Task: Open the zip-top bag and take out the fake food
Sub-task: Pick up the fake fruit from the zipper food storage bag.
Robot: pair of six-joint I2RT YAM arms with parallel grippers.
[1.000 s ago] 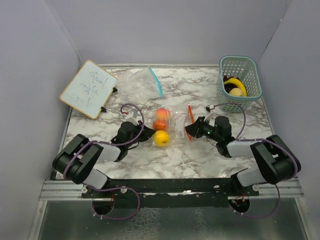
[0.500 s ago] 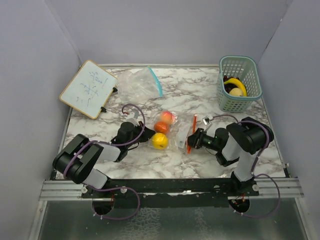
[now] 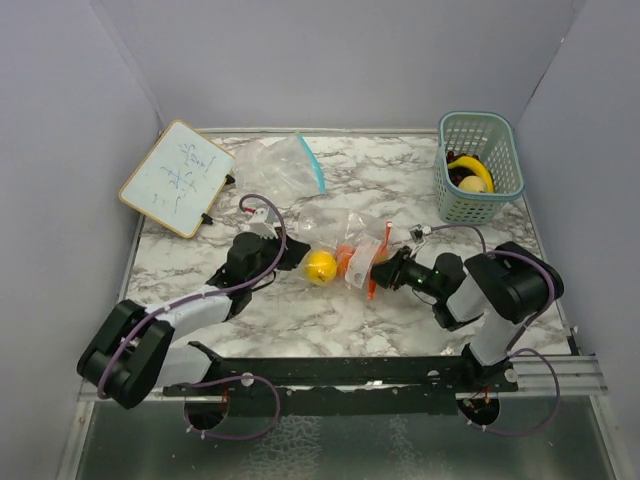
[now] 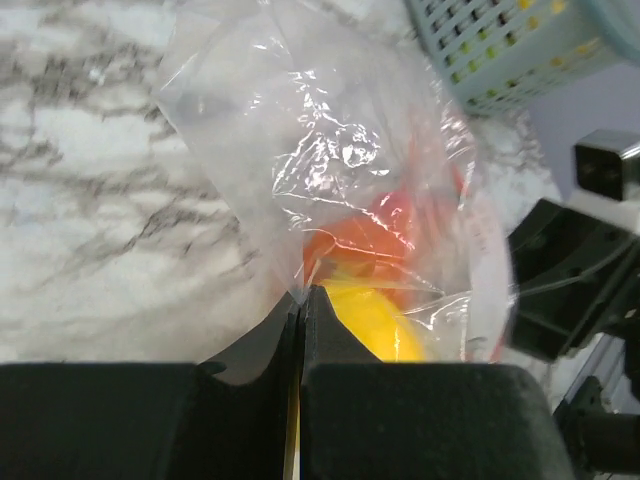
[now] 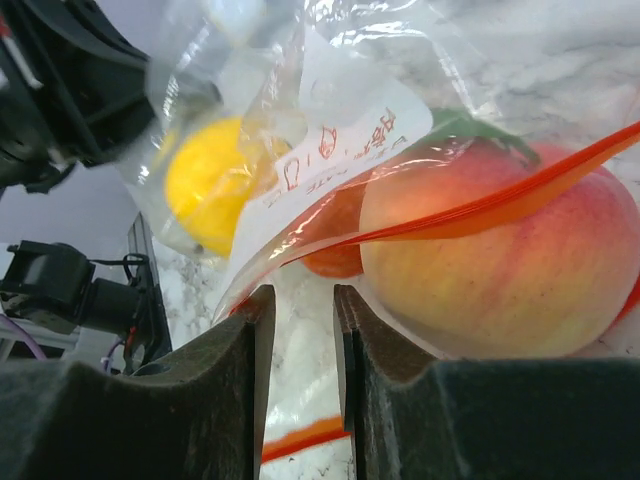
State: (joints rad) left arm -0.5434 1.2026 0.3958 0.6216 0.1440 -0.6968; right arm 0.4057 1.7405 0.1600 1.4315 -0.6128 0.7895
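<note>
The clear zip-top bag with a red zip strip hangs tilted between the arms. My left gripper is shut on a pinch of the bag's plastic film at its left end. Inside the bag are fake food pieces: a yellow lemon, an orange-red tomato and a peach. My right gripper sits low at the bag's zip end, its jaws a little apart. The marble table, the bag's clear film and a bit of its red strip show between them, and the bag's edge brushes its left fingertip.
A teal basket at the back right holds a banana and other toy fruit. A second clear bag with a teal zip lies at the back. A small whiteboard leans at the back left.
My left gripper has lifted its end of the bag, so the fruit slid toward the zip end. My right arm folded in and its jaws have opened a little.
</note>
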